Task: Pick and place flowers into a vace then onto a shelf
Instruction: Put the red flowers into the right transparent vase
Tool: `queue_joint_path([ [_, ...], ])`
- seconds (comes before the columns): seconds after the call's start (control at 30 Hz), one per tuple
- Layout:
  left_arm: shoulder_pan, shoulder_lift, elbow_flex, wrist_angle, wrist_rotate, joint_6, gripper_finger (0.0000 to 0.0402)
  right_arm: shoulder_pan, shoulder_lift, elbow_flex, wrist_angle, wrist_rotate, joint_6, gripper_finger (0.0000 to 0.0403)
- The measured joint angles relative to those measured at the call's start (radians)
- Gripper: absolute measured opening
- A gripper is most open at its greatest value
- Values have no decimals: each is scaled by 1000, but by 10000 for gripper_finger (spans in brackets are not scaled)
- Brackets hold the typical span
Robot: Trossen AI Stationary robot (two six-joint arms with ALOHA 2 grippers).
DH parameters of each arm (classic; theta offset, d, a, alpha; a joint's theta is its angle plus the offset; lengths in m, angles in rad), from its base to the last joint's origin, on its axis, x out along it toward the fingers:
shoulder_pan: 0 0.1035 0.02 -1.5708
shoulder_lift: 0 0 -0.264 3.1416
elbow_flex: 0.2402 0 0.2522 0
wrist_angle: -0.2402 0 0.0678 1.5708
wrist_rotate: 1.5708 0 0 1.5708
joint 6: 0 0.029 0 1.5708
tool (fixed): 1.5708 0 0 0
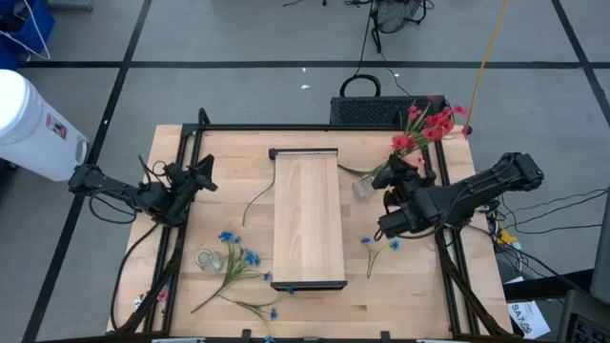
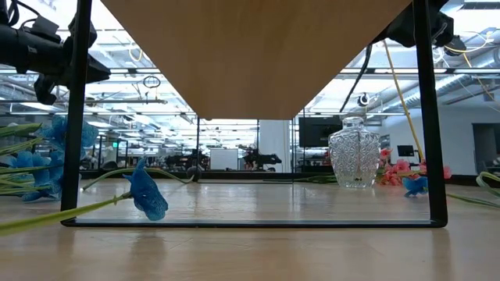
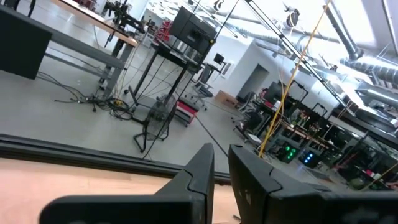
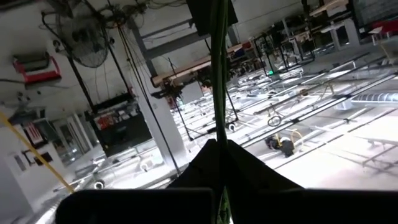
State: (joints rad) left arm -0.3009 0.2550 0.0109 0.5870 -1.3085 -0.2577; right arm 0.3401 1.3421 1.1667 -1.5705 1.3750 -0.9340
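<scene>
My right gripper (image 1: 404, 168) is shut on a red-blossomed flower spray (image 1: 429, 124) near the table's far right, just beside a clear glass vase (image 1: 363, 186) that stands upright on the table; the vase also shows in the low view (image 2: 354, 152). My left gripper (image 1: 203, 176) is slightly open and empty at the table's left side. The pale wood shelf (image 1: 308, 219) stands mid-table on a black frame. Blue flower sprays (image 1: 238, 262) lie at the near left, and one more blue spray (image 1: 376, 246) lies right of the shelf. My right gripper pinches the red spray's thin green stem (image 4: 219, 134) between its two fingers. The fingers point toward the table's far edge and the stem runs on ahead of them. The blossoms (image 1: 434, 122) are held past the fingertips, over the far edge.
A second clear glass vessel (image 1: 210, 259) lies among the blue sprays at the near left. A bare green stem (image 1: 255, 202) lies left of the shelf. A black box (image 1: 367, 110) sits beyond the far edge. Black frame posts (image 2: 74, 117) carry the shelf.
</scene>
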Motion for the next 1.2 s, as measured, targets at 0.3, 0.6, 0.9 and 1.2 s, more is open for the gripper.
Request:
queue_joint_path([
  [0.3,0,0,0,0,0,0,51,0,-8,-15,0,4,-92,5],
  [0.6,0,0,0,0,0,-1,51,5,-7,-94,0,-15,-88,6],
  [0.9,0,0,0,0,0,-1,51,22,-2,-126,74,-21,-142,8],
  [1.2,0,0,0,0,0,-1,51,20,14,-142,231,-46,-252,23],
])
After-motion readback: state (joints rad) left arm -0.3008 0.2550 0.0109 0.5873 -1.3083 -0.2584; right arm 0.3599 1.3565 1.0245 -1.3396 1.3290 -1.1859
